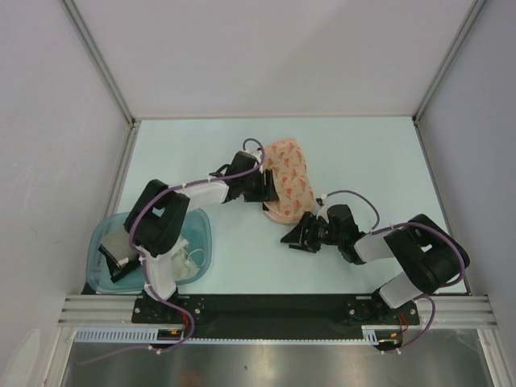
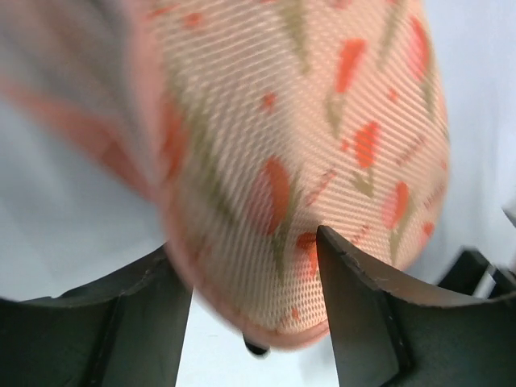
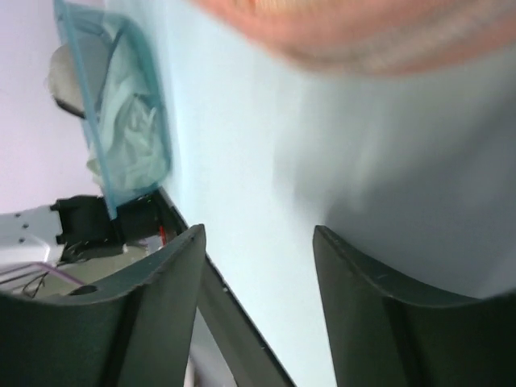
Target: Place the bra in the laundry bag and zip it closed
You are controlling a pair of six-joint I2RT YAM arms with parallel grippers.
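right now the move turns on how the laundry bag (image 1: 290,173) lies against your two claws. from above, its long axis runs from the far side of the table (image 1: 363,153) toward the arms, leaning only a little. it sits near the middle, well apart from the teal tub (image 1: 105,242) and the white garment (image 1: 187,260) inside it, down by your left base.

your left gripper (image 1: 264,187) meets the bag on its left flank, about mid-length, square across that long axis. in its wrist view the printed mesh fills the gap between the two fingers, but read it as open at the bag's edge and still opening.

your right gripper (image 1: 294,239) sits just beside the near end of the bag, pointing left and slightly down past it. its wrist view shows the jaws partly apart with only bare table between them and a blurred peach rim above the fingertips, so it holds nothing.

the bra shows in no view. the likely reading is that it lies inside the bag, but you cannot confirm that from here. the zip pull is not visible either.

by this layout your right arm is the nearer one to the near end, where the edge curves round, so the zip work would fall to it while the left steadies. the risk is that a pull along the long axis drags the bag past the open left fingers.
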